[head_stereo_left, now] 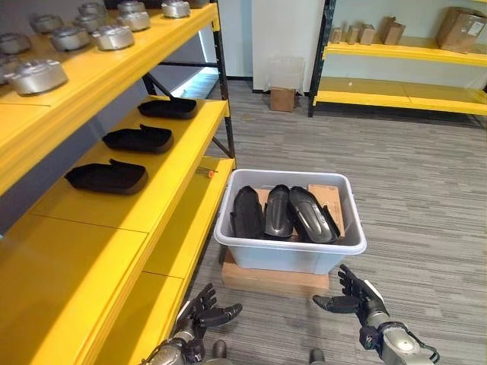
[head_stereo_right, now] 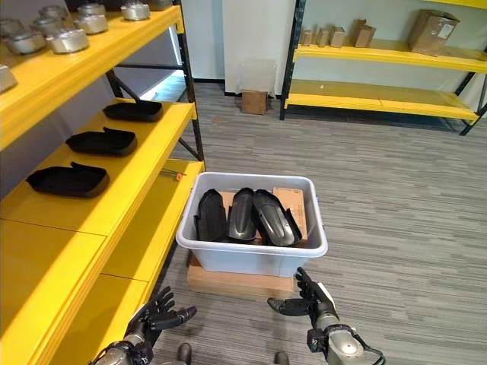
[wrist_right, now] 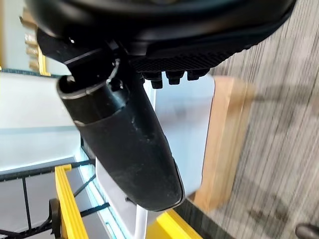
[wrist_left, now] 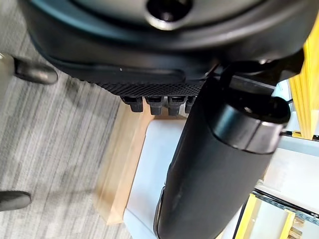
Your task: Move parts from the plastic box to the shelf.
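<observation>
Left eye view. Plastic box [head_stereo_left: 285, 255]: pale grey, on the carpet beside the yellow shelf [head_stereo_left: 129, 201], resting on a flat cardboard carton [head_stereo_left: 270, 280]. Contents: three black moulded parts [head_stereo_left: 283, 213] lying side by side, with a brown cardboard piece [head_stereo_left: 329, 204] behind them at the box's right. Middle tier of the shelf: three black trays [head_stereo_left: 106, 176] in a row, well apart from one another. Upper tier: a group of grey metal castings [head_stereo_left: 72, 38]. Left hand [head_stereo_left: 202, 310]: low, near the shelf's foot, fingers spread and relaxed, holding nothing. Right hand [head_stereo_left: 358, 298]: just before the box's near right corner, fingers straight and spread, holding nothing, apart from the box wall.

Right eye view. Same arrangement. Far wall: a second yellow rack [head_stereo_right: 380, 76] carrying several cardboard boxes [head_stereo_right: 430, 30]; a small carton [head_stereo_right: 255, 101] on the floor beside it.

Left wrist view. Dark palm and thumb close to the lens, fingers extended; beyond them the box wall and the carton's edge.

Right wrist view. Thumb extended, short finger stubs straight; box wall and carton beyond, untouched.
</observation>
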Available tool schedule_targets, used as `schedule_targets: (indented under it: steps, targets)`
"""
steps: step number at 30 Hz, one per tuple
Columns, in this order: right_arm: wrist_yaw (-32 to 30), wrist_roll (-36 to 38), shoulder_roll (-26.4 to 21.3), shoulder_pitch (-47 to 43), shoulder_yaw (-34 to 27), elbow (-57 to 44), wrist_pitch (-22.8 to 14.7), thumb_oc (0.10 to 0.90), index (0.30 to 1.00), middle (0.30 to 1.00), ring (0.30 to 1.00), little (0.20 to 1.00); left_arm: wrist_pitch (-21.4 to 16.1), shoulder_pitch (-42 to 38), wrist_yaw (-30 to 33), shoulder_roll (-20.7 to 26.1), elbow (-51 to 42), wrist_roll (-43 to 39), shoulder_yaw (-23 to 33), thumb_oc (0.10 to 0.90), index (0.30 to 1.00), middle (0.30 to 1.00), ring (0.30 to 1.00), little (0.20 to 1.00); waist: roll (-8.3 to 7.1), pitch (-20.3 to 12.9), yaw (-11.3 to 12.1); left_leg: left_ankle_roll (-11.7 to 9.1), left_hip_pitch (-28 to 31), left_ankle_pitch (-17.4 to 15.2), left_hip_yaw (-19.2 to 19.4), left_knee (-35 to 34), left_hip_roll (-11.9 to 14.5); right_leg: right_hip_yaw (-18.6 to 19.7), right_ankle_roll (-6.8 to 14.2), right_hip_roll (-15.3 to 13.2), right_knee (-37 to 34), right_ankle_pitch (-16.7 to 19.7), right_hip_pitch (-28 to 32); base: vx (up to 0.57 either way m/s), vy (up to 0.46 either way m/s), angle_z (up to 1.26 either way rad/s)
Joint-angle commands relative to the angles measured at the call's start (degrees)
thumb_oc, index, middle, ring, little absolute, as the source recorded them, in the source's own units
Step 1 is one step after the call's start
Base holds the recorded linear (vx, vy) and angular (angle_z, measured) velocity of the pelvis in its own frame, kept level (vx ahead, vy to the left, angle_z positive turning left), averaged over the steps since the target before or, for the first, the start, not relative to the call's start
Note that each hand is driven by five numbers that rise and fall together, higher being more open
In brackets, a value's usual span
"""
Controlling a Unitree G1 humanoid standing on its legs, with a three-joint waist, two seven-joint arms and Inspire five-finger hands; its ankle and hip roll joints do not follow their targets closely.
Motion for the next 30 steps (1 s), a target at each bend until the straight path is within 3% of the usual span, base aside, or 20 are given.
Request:
schedule_targets:
  steps: [1, 9, 17, 24, 30]
  targets:
    - [-0.26, -3.35, -0.59, -5.57, -2.92, -8.65, -6.59, 0.900, 1.000, 1.000, 1.000, 1.000, -4.56, -3.72, -0.99, 3.14, -5.90, -0.50, 4.17, 0.900, 1.000, 1.000, 1.000, 1.000, -1.54, -0.88, 0.47, -1.22, 5.41, -0.69, 0.46, 0.66, 0.95, -0.81, -2.01, -1.28, 1.84, 2.74, -0.99, 0.02, -0.029, -0.33]
    - [-3.89, -12.53, -4.94, -10.83, -6.74, -11.23, -7.39, 0.900, 1.000, 1.000, 1.000, 1.000, -4.82, -3.53, -1.82, 3.04, -6.46, -0.12, 5.65, 0.900, 1.000, 1.000, 1.000, 1.000, -1.14, -0.94, 0.96, -1.37, 6.33, -0.24, 0.58, -1.08, 1.60, -0.67, -1.91, -0.82, 1.19, 2.54, -0.32, 0.02, -0.008, 0.00]
    - [-6.60, -19.74, -13.91, -19.44, -9.64, -13.13, -7.86, 0.900, 1.000, 1.000, 1.000, 1.000, -4.90, -2.37, -3.78, 3.50, -7.30, 0.05, 5.38, 0.900, 1.000, 1.000, 1.000, 1.000, -1.31, -1.00, 2.00, -1.63, 7.12, 0.58, 1.08, -3.57, 2.24, -0.73, -1.85, -0.38, -1.42, 3.36, 0.51, 0.01, 0.000, 0.00]
    - [-5.38, -23.48, -23.87, -32.28, -2.74, -8.75, -6.92, 0.900, 1.000, 1.000, 1.000, 1.000, -5.14, -2.38, -5.01, 5.53, -9.40, -0.93, 2.53, 0.900, 1.000, 1.000, 1.000, 1.000, -1.57, 0.52, 2.93, -1.88, 6.16, 1.12, 1.24, -3.91, 2.46, -0.64, -1.96, -0.32, -1.55, 3.87, -0.56, -0.03, -0.002, -0.02]
    - [-6.23, -27.87, -32.46, -54.20, 11.28, 0.18, -5.66, 0.900, 1.000, 1.000, 1.000, 1.000, -6.37, -7.54, -4.50, 8.93, -11.36, -2.72, -2.44, 0.900, 1.000, 1.000, 1.000, 1.000, -1.35, 6.42, 3.99, -2.76, -2.21, 3.25, -0.34, -1.95, 2.25, -0.92, -2.32, -0.23, 0.53, 5.01, -7.91, -0.21, -0.012, 0.03]
